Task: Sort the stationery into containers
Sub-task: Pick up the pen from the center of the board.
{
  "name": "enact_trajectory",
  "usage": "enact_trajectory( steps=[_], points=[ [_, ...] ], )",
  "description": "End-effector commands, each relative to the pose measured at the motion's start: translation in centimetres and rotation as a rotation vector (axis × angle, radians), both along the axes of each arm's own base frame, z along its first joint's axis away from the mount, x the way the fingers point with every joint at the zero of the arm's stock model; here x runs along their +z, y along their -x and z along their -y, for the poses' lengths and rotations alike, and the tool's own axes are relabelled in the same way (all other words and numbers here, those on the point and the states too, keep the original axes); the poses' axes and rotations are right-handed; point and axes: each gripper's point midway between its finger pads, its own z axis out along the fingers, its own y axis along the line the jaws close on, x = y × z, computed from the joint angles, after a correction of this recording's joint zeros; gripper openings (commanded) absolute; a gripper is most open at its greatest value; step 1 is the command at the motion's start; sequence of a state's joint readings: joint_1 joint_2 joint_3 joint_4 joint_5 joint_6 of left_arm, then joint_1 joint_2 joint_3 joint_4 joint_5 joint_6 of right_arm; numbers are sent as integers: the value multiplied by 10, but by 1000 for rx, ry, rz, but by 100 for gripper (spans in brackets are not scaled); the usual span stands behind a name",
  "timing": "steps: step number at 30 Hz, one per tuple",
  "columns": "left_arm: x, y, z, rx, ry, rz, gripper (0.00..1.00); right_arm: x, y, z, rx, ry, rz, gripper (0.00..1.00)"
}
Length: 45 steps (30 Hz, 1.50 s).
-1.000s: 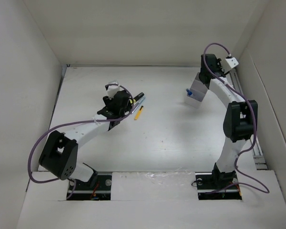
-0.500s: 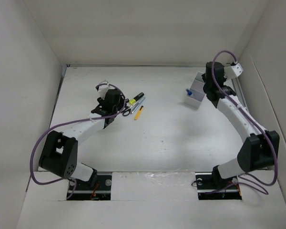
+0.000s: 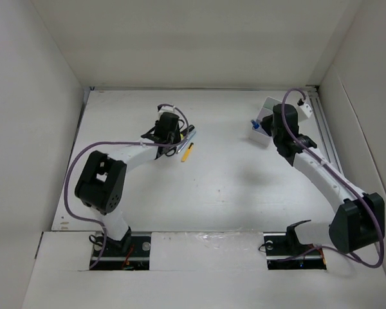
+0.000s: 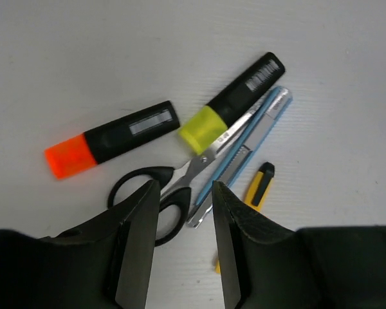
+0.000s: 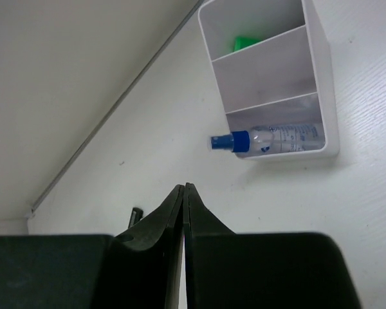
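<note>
In the left wrist view the stationery lies in a loose heap: an orange-tipped marker (image 4: 109,138), a yellow-green-capped black highlighter (image 4: 235,106), black-handled scissors (image 4: 156,196), a silver-blue box cutter (image 4: 248,151) and a short yellow stick (image 4: 258,190). My left gripper (image 4: 183,193) hangs open just above them, with one scissor handle loop between its fingers. The white three-part tray (image 5: 323,84) holds the blue-capped bottle (image 5: 280,138) in its nearest compartment and something green (image 5: 244,43) in the farthest. My right gripper (image 5: 183,188) is shut and empty, a little short of the tray.
White walls close in the table on the left, back and right. From above, the tray (image 3: 267,106) stands at the back right near the wall rail, and the yellow stick (image 3: 187,152) lies right of the left gripper (image 3: 170,132).
My left arm has swung right over the stationery heap, its jaws narrowing. The right gripper has moved toward the front, closer to the tray, and shut, with the bottle left in the tray.
</note>
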<state>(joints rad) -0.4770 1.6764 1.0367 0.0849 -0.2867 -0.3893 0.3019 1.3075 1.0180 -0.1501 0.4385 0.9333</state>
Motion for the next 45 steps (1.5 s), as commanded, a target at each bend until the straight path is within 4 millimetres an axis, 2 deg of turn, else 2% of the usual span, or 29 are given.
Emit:
enact_trajectory(
  steps=[1,2,3,4,6,8,9,10,11,12,13,14,15,16,17,19,22,23,30,36,38,40,41,43,44,45],
  points=[
    [12,-18,26,-153,-55,28,35,15,4,-4,54,-24,51,8],
    [18,-22,35,-163,-51,35,35,14,6,-7,70,-32,53,10],
    [9,-24,35,-173,-74,15,35,18,4,-6,76,-43,68,14],
    [6,-23,37,-184,-104,8,35,13,6,-12,110,-54,54,17],
    [8,-28,42,-200,-125,18,37,15,4,-12,118,-64,62,22],
    [-4,-30,42,-214,-156,-14,38,15,4,-11,127,-71,61,28],
    [-1,-36,45,-214,-153,-9,38,15,4,-10,132,-76,60,30],
    [-5,-36,45,-223,-172,-28,39,10,5,-12,140,-78,50,33],
    [-16,-38,42,-209,-198,-52,39,10,6,-14,153,-83,48,35],
    [-9,-46,43,-196,-203,-41,39,10,5,-10,144,-83,49,36],
    [-12,-47,43,-204,-217,-51,41,10,5,-12,154,-87,48,38],
    [-21,-47,43,-206,-229,-79,41,12,4,-12,154,-89,57,38],
    [-23,-49,42,-207,-249,-84,42,12,5,-14,163,-92,56,38],
    [-15,-56,46,-206,-244,-72,42,12,5,-14,163,-92,56,38],
    [-25,-54,44,-218,-269,-104,44,12,4,-12,165,-96,55,38],
    [-24,-59,45,-223,-290,-108,44,12,5,-14,178,-92,54,38],
    [-37,-57,43,-241,-324,-147,47,12,5,-14,178,-92,53,39],
    [-32,-60,45,-240,-320,-136,48,12,5,-14,178,-92,53,39],
    [-52,-61,42,-237,-348,-181,48,8,7,-17,195,-97,43,39],
    [-62,-59,43,-246,-350,-202,39,10,6,-17,195,-98,52,39],
    [-62,-59,43,-246,-350,-202,29,10,6,-17,195,-98,52,40],
    [-65,-58,44,-252,-344,-204,21,10,6,-17,195,-98,52,44],
    [-65,-57,44,-246,-337,-204,12,10,6,-17,195,-98,52,50],
    [-55,-58,47,-244,-309,-173,6,10,6,-17,195,-98,52,55],
    [-57,-54,45,-244,-309,-174,4,10,6,-20,208,-104,51,57],
    [-48,-55,45,-242,-300,-152,2,9,7,-21,222,-100,49,60]
  ],
)
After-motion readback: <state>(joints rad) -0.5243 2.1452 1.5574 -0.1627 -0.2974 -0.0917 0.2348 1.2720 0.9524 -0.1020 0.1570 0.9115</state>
